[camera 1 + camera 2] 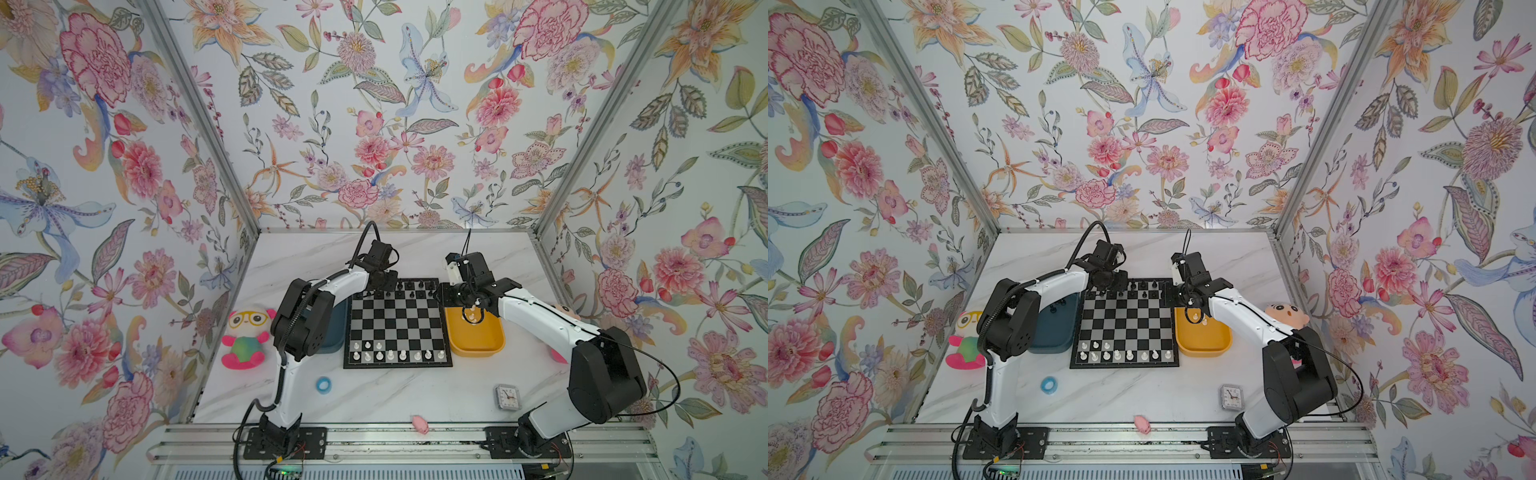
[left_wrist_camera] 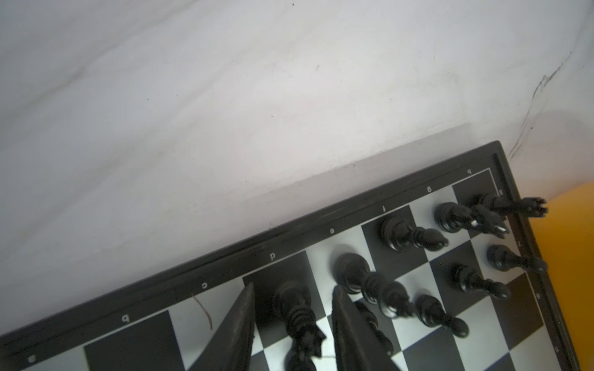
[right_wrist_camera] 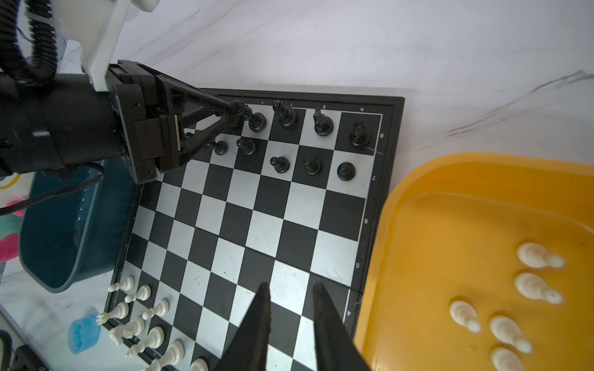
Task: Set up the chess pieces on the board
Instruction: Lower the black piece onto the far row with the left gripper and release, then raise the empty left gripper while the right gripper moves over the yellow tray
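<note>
The board (image 1: 399, 324) (image 1: 1125, 328) lies mid-table. Black chess pieces (image 1: 411, 286) (image 3: 286, 115) stand in its two far rows and white chess pieces (image 1: 390, 355) (image 3: 141, 321) in its two near rows. My left gripper (image 2: 294, 295) (image 3: 236, 107) (image 1: 380, 286) is low over the far row. Its jaws straddle an upright black piece (image 2: 292, 305) with a gap on each side, so it is open. My right gripper (image 3: 291, 287) (image 1: 436, 294) hovers open over the board's right edge with nothing between its fingers. Several white pieces (image 3: 533, 286) (image 1: 471, 316) lie in the yellow bin (image 3: 450, 225) (image 1: 478, 340).
A teal bin (image 1: 336, 328) (image 3: 64, 225) stands left of the board, partly under the left arm. A plush toy (image 1: 247, 336), blue ring (image 1: 323, 385), small clock (image 1: 507, 397) and pink figure (image 1: 419, 424) lie nearer the front. A doll head (image 1: 1287, 313) shows behind the right arm.
</note>
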